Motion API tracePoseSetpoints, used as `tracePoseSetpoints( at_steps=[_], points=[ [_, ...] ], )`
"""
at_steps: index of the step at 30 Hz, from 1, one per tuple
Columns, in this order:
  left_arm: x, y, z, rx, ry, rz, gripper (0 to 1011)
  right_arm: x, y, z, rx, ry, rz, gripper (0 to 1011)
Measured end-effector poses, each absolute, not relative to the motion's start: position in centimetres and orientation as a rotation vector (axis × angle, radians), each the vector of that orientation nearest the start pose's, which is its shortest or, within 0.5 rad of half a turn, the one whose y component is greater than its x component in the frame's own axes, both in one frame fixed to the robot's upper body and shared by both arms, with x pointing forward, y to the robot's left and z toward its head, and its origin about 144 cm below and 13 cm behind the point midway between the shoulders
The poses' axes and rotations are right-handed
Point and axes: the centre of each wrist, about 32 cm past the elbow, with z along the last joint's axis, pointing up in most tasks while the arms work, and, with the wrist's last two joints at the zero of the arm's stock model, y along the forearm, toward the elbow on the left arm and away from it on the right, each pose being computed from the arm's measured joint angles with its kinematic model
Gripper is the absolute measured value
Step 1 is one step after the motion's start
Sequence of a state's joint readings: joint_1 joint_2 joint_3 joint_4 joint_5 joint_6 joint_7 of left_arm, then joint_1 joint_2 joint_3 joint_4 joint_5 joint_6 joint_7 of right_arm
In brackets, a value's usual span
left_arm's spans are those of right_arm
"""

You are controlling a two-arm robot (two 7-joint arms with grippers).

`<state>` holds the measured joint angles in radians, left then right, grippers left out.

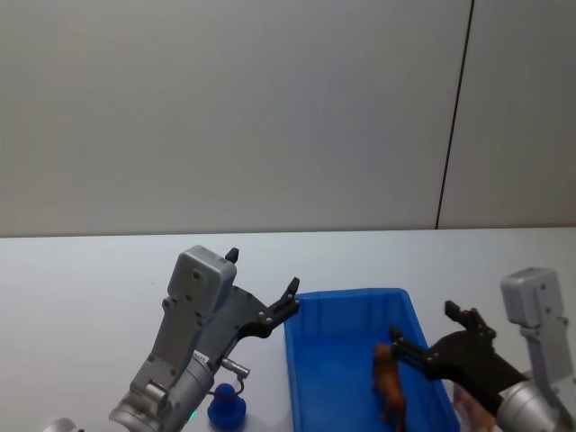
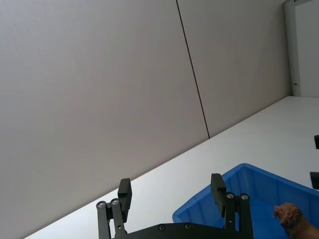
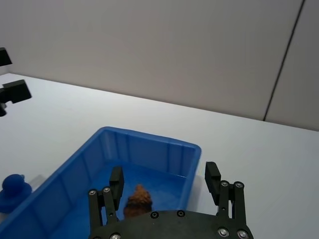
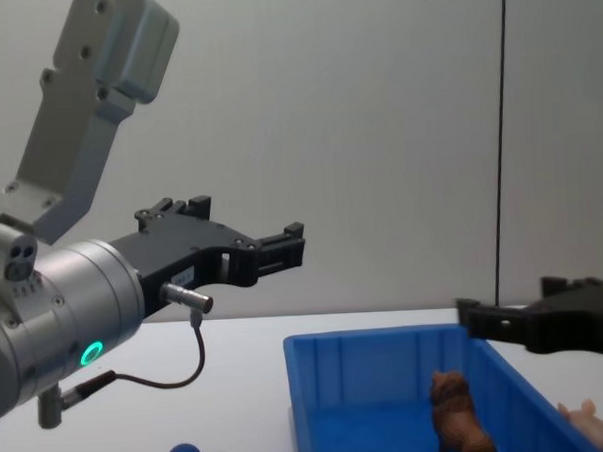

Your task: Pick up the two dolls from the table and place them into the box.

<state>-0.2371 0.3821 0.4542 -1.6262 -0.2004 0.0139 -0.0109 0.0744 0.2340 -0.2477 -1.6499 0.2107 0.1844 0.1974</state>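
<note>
Lion doll (image 1: 389, 382) stands inside the blue box (image 1: 346, 294) beneath the right claw (image 1: 423, 324) — its jaws apart and empty, free, I'd guess, for the pink doll (image 4: 588, 417) lying on the worktop (image 1: 81, 288) just outside the box's right wall — while the left claw (image 1: 263, 270) hangs spread and idle left of the box.

Bright blue box (image 1: 351, 293), reddish-brown lion doll (image 1: 389, 382) (the other doll (image 4: 595, 423) pale pink), white table (image 1: 81, 288).
</note>
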Motion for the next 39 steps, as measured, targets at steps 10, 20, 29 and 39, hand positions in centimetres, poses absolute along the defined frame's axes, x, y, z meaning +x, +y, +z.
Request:
tracePoseSetpoints(
  at_steps=[10, 20, 29, 39],
  points=[
    [49.2, 19.8, 120.4, 0.061, -0.268, 1.124, 1001, 45.0, -23.1, 117.8, -0.112, 0.042, -1.218, 1001],
    [49.2, 19.8, 120.4, 0.061, -0.268, 1.124, 1002, 43.3, -24.8, 117.1, -0.153, 0.069, -1.279, 1001],
    [49.2, 19.8, 120.4, 0.061, -0.267, 1.124, 1002, 42.5, -25.5, 116.1, -0.182, 0.102, -1.289, 1001],
    [49.2, 19.8, 120.4, 0.061, -0.268, 1.124, 1001, 42.4, -25.6, 114.6, -0.213, 0.138, -1.276, 1001]
  ],
)
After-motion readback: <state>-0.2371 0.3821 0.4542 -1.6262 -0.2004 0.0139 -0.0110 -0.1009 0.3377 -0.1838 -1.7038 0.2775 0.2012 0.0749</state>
